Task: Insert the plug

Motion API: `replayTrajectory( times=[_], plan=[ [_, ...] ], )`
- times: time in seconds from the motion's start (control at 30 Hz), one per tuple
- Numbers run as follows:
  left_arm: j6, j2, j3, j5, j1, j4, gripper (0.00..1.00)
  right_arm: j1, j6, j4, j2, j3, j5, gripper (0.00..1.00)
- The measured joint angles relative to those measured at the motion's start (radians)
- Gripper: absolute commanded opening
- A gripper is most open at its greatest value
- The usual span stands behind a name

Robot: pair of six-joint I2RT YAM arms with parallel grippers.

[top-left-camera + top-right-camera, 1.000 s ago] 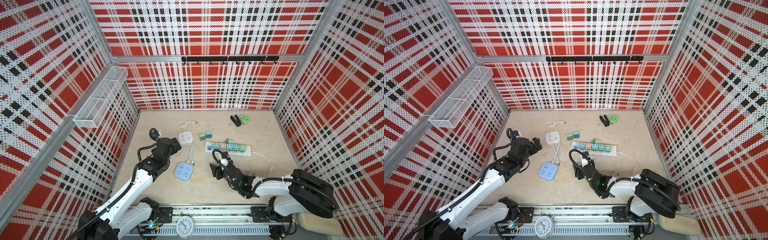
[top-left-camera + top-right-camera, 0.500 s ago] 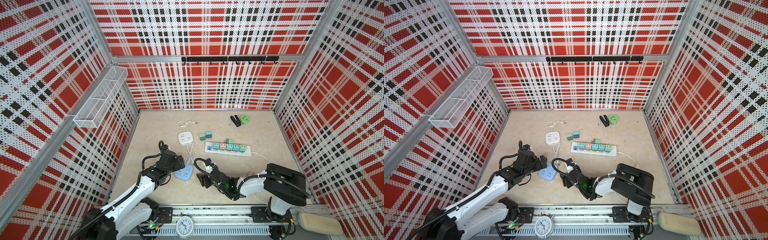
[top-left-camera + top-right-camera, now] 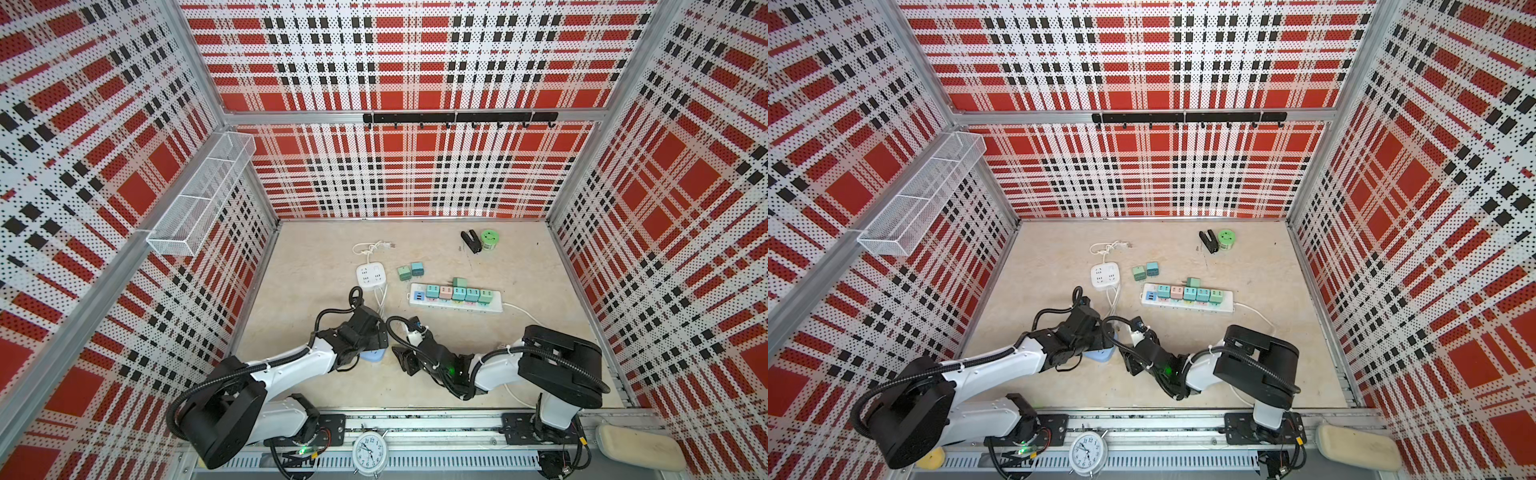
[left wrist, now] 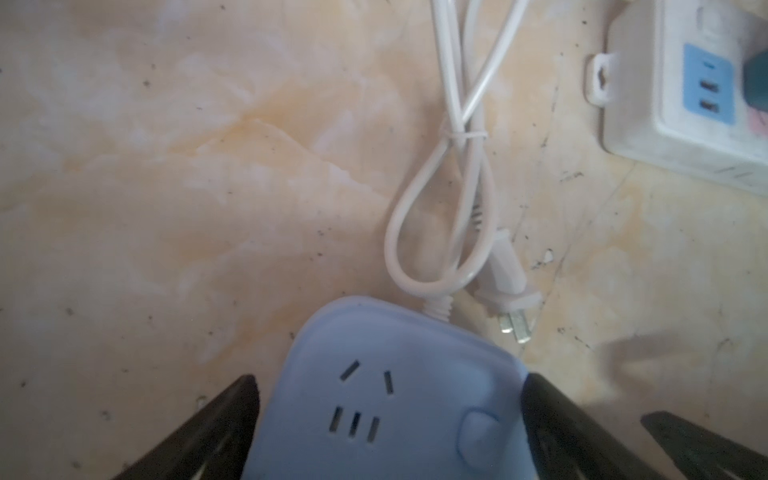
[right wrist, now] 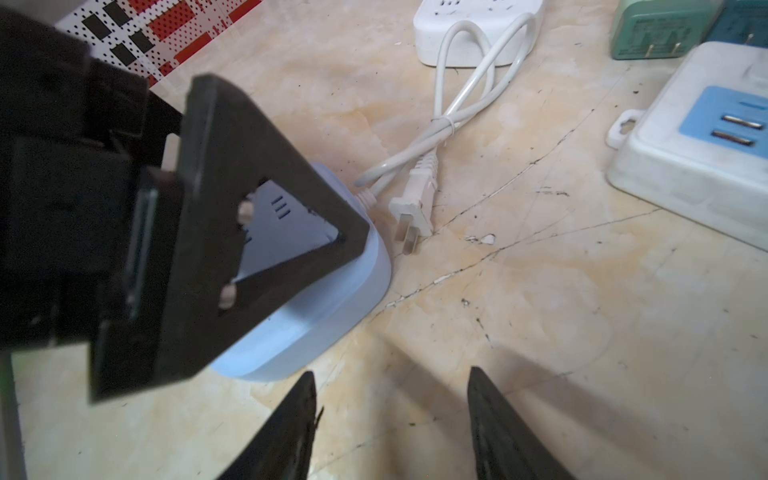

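Observation:
The white two-prong plug [image 5: 411, 208] lies flat on the floor on its tied white cord, right beside the pale blue socket box [image 4: 395, 395]; the left wrist view also shows the plug [image 4: 507, 286]. My left gripper [image 4: 388, 378] is open wide, one black finger [image 5: 257, 232] on each side of the blue box [image 3: 374, 355]. My right gripper [image 5: 391, 374] is open over bare floor, just short of the blue box and the plug, with nothing between its fingers. In both top views the two grippers meet near the front centre.
A long white power strip [image 3: 455, 303] carries several coloured adapters. Behind it are a white square socket [image 3: 371, 275], two loose adapters [image 3: 409, 271], a black clip and a green roll [image 3: 490, 239]. A wire basket [image 3: 199, 199] hangs on the left wall.
Both arms have moved toward the front centre. My left gripper has come down over the blue socket box. My right gripper has shifted left beside it and its jaws have narrowed.

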Motion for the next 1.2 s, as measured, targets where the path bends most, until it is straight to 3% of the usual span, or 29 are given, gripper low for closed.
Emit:
replayTrajectory(
  times=[0.53, 1.2],
  plan=[
    [-0.188, 0.071, 0.043, -0.159, -0.298, 0.055, 0.99, -0.006, 0.000, 0.013, -0.067, -0.115, 0.193, 0.49],
    [-0.230, 0.159, 0.057, -0.240, -0.406, 0.118, 0.99, 0.007, 0.058, 0.108, -0.044, -0.189, 0.226, 0.46]
  ],
)
